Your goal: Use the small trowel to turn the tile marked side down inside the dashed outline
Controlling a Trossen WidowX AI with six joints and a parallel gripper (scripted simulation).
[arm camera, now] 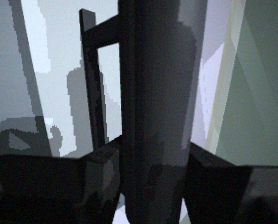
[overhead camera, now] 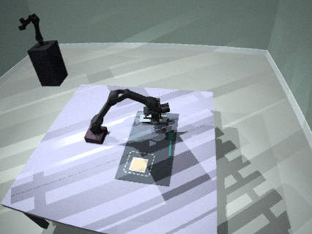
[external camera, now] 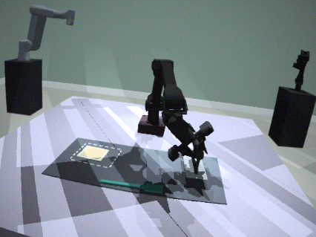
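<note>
A grey mat (overhead camera: 122, 172) (external camera: 61, 170) lies on the pale table (overhead camera: 66, 174) (external camera: 85, 213).
</note>
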